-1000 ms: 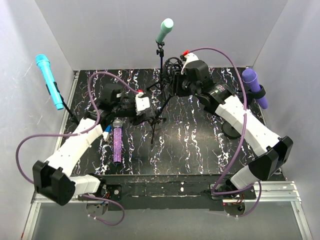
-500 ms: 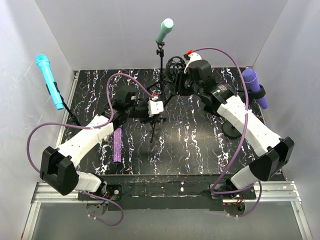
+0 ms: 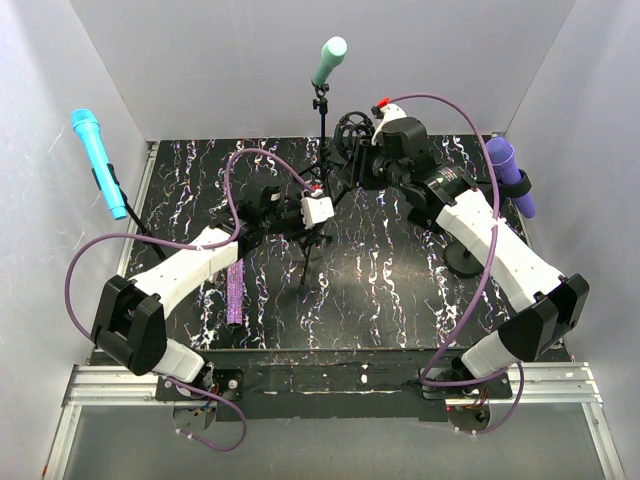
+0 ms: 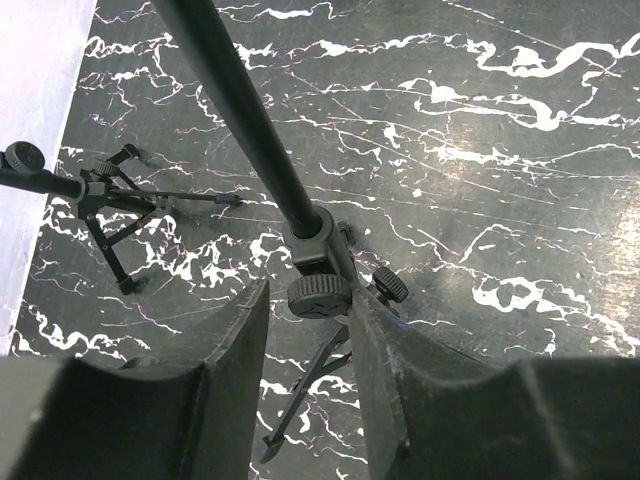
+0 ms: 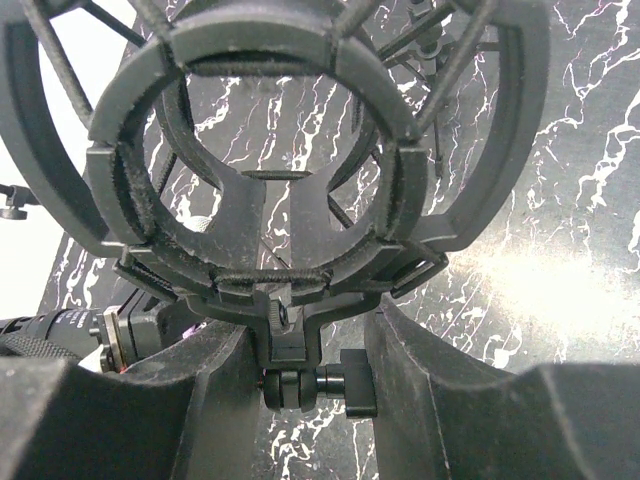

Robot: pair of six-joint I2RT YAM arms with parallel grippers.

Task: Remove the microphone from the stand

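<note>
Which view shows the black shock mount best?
Right wrist: the shock mount fills the frame, its empty ring clear. Top external shows it small at the right end effector; left wrist misses it.

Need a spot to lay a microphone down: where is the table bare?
Bare: front centre, between the tripod stand and the round stand base; also the back-left corner by the cyan microphone. Crowded: back centre around the shock mount, front left by the glittery purple microphone.

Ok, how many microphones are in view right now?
4. A cyan microphone raised at the far left, a mint microphone raised at rear centre, a purple microphone raised at the far right, and a glittery purple microphone lying on the tabletop, partly under the left arm. No others show.
</note>
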